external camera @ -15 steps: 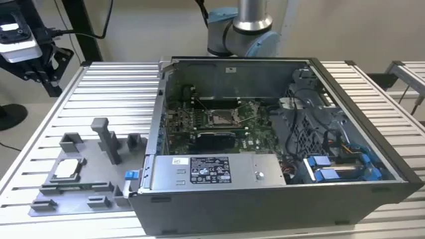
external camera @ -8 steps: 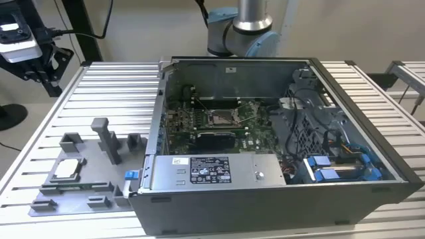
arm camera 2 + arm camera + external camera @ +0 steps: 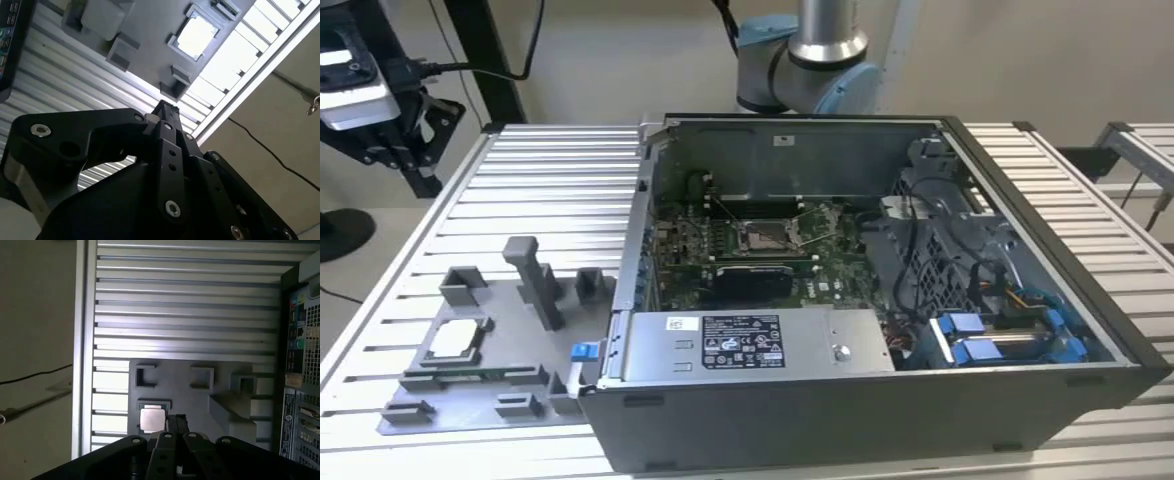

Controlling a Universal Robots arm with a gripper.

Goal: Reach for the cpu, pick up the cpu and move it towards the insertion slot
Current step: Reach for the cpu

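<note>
On the grey fixture plate [image 3: 460, 405], at roughly 8 o'clock from the open computer case [image 3: 881, 410] in the exterior view, the cpu [image 3: 458, 340] lies flat in a square nest, pale metal face up. The plate sits on the slatted table [image 3: 547, 180], right against the case's side wall. A grey upright post [image 3: 534, 280] stands on the plate at about 2 o'clock from the cpu. The gripper [image 3: 176, 418] hangs above the plate with its fingers pressed together and nothing between them. In the first wrist view its tips line up just beside the cpu [image 3: 152, 419], with no contact visible. In the second wrist view the gripper [image 3: 162, 106] is clearly apart from the cpu [image 3: 196, 36], with bare plate and table slats under the tips. The insertion slot [image 3: 763, 236] is inside the case, mid green circuit board [image 3: 680, 250]. It has a silvery frame and a dark centre, lies at about 2 o'clock from the cpu and well apart from it, with the case wall between them. A black rectangular recess [image 3: 750, 283] sits just beside the slot at 6 o'clock. The arm base [image 3: 803, 60] stands behind the case at 12 o'clock. A thin cable [image 3: 35, 375] runs over the floor [image 3: 35, 315] off the table edge.
</note>
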